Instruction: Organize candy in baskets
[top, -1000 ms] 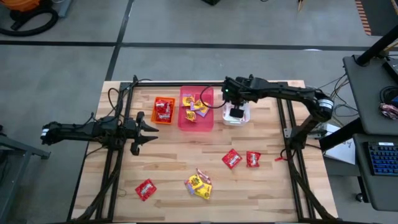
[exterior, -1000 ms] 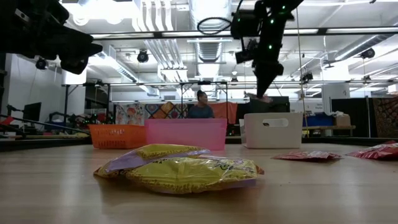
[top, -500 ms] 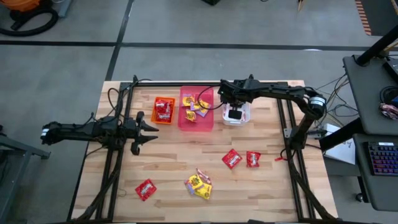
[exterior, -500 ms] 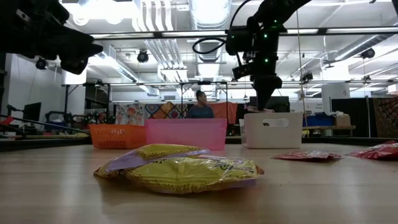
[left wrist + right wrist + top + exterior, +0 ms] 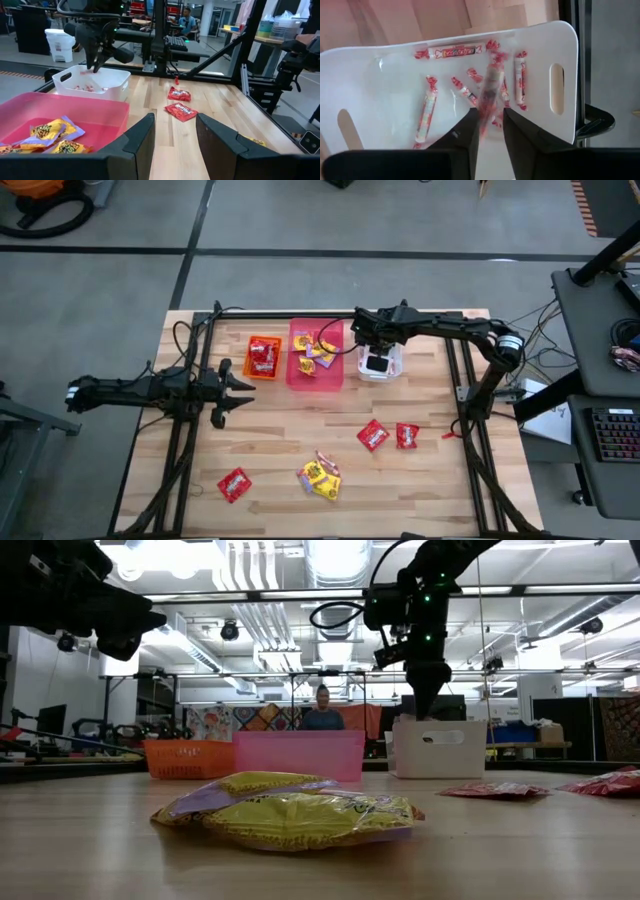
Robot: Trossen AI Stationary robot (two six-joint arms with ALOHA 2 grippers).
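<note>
Three baskets stand in a row at the table's far side: orange, pink and white. My right gripper points steeply down over the white basket, open. A red-and-white stick shows blurred between and below its fingers. Several more sticks lie on the basket's floor. Red packets and yellow packets lie flat on the table. My left gripper waits open and level at the table's left. My right gripper stands above the blurred stick, whose near end reaches up between the two fingers. I cannot tell whether either finger touches it. The stick lies roughly along the line of the fingers, over the white basket's floor.
Yellow packets lie in the pink basket and red ones in the orange one. The table's dark frame rails run along its left, right and far edges. Bare wood lies between the baskets and the loose packets.
My right gripper has sunk toward the white basket and shifted a little toward the table's left. The stick seen at its fingertips in the low view no longer shows there.
</note>
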